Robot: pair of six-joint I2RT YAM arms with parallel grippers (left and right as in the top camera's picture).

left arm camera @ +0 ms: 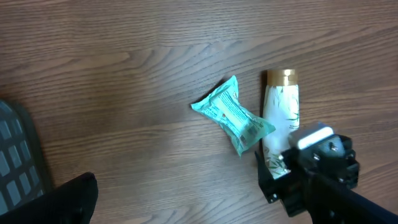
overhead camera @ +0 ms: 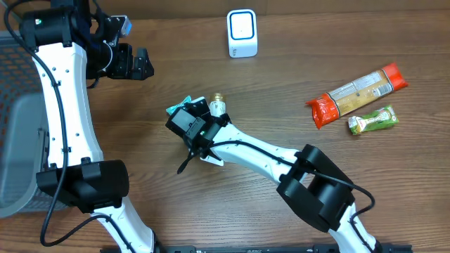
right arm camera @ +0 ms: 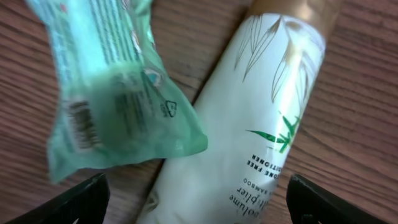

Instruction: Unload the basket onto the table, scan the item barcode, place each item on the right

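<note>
Right hand (right arm camera: 199,205): fingers spread wide, gripping nothing, over white tube (right arm camera: 249,124) lying flat on desk (right arm camera: 373,93), teal packet (right arm camera: 106,93) touching its side. Left hand (overhead camera: 145,63): open, empty, well apart toward the desk's left; white scanner (overhead camera: 242,33) at far edge.

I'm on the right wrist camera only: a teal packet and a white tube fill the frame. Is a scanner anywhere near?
Observer: A white boxy device, likely the scanner, stands at the far edge of the table, well beyond the teal packet.
Operator: Any other items out there?
Observer: Two, off to the right: a long orange-ended packet with a small green bar beside it.
Operator: And the left arm?
Observer: The left gripper hangs open at the far left, holding nothing.
</note>
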